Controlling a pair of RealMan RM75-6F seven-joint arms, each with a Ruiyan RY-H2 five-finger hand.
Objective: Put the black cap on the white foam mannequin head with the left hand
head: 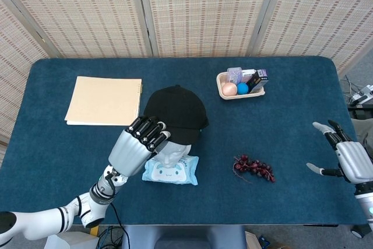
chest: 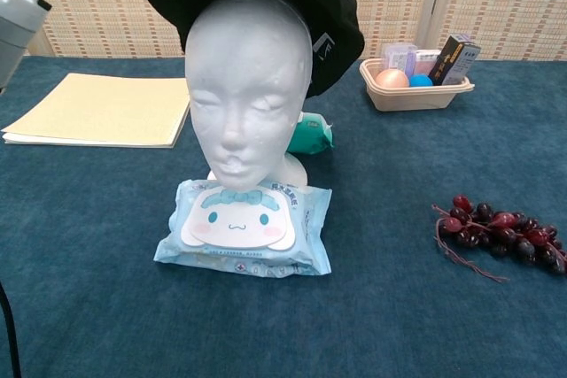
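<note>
Woven beige screens backed a blue-covered counter (head: 291, 144). Left hand (head: 137, 144) was up over the near-centre of the counter, fingers curled around the near edge of the black cap (head: 175, 115), gripping it. Cap sat tilted on the back and top of the white foam mannequin head (chest: 248, 95), just past the fingertips; in the chest view the face and forehead were uncovered and the cap hung behind the crown and down the head's right-hand side. Head stood lower down, just to the right of the left hand, with a pale blue wipes pack (chest: 244, 227) with a cartoon face lying against the front of its base. A green packet (chest: 310, 135) peeked out behind the neck. Manila folder (head: 104, 100) lay flat beyond the left hand, to its left. Small tray (head: 240, 86) of toiletries and balls sat well beyond the cap on the far right side of that hand. Bunch of dark red grapes (head: 253, 168) lay on the counter between the two hands. Right hand (head: 348, 158) hovered at the counter's right edge, fingers spread apart, holding nothing.
</note>
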